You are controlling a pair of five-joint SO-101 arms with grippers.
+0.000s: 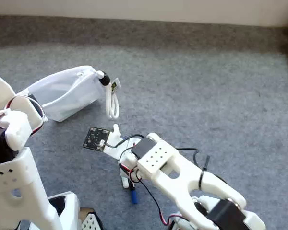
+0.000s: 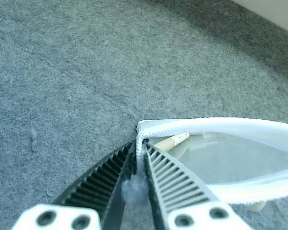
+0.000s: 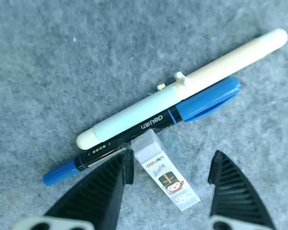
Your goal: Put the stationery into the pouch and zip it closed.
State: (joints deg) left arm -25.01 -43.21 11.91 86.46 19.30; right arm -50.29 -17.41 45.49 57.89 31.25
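Three pieces of stationery lay on the grey carpet (image 1: 206, 86), well apart from the pouch (image 1: 62, 93). They were a cream-white pen (image 3: 182, 91) with a small clip, a marker (image 3: 149, 125) with a black barrel and blue cap and tail, and a white eraser (image 3: 165, 177) bearing a little printed figure. The pen and marker lay side by side, touching, with the eraser just beside the marker. The right gripper (image 3: 172, 163) hung over them, its fingers apart with the eraser between.

The pouch was white and translucent, its zip undone and its mouth gaping. A white strap (image 1: 113, 103) looped off one end, and another cream pen (image 2: 172, 142) lay inside. The left gripper (image 2: 140, 146) was clamped on the pouch's zip edge, at the end away from the strap.
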